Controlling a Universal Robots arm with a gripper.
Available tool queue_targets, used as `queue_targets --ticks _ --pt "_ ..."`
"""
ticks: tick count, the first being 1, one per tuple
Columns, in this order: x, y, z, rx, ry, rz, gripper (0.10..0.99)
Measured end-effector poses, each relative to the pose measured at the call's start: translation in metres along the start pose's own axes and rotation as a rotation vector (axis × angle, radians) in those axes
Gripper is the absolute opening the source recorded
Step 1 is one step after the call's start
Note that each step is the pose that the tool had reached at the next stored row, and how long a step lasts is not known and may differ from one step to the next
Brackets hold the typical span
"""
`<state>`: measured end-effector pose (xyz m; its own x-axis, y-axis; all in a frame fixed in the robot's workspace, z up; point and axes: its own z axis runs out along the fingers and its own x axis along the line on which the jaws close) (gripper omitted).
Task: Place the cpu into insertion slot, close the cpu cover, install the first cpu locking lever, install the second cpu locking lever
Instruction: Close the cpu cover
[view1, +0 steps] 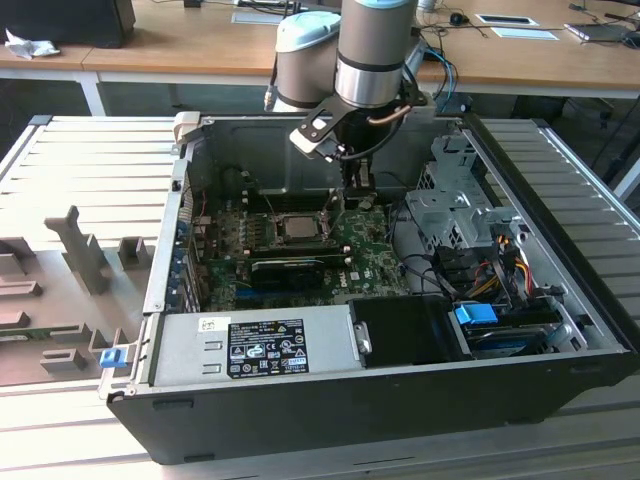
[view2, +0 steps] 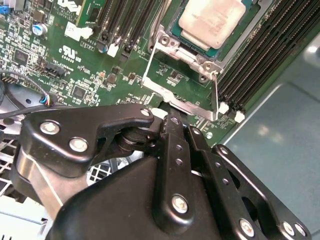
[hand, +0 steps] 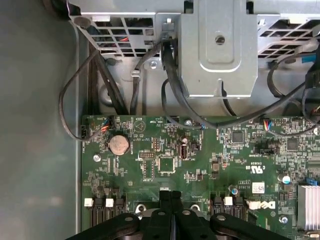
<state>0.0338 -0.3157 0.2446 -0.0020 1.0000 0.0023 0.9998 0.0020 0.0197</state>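
Observation:
The cpu (view2: 210, 22), a pale silvery square, lies in the insertion slot (view2: 172, 42) on the green board; in the exterior view the cpu (view1: 297, 226) sits left of the arm. The cpu cover (view2: 190, 106), a thin silver frame with a square cut-out, stands swung open off the slot. My gripper (view2: 170, 120) is shut with nothing seen between its fingers, and its tips are right at the cover's free edge. The shut gripper (hand: 170, 197) hangs over the board in the first wrist view. A thin lever rod (view2: 216, 95) runs beside the cover.
Black memory slots (view2: 265, 55) flank the socket. A long black expansion card (view1: 295, 268) lies near the socket, and a power supply (view1: 260, 345) sits at the case front. A metal drive cage (hand: 220, 50) and loose cables (hand: 170, 100) crowd one side.

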Motion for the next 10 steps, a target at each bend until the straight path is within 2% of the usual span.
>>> queue_targets --ticks 5,10 --pt "0.0000 -0.0036 -0.0001 0.000 0.0000 0.000 0.106" --pt "0.0000 -0.0147 -0.0003 0.000 0.0000 0.000 0.106"
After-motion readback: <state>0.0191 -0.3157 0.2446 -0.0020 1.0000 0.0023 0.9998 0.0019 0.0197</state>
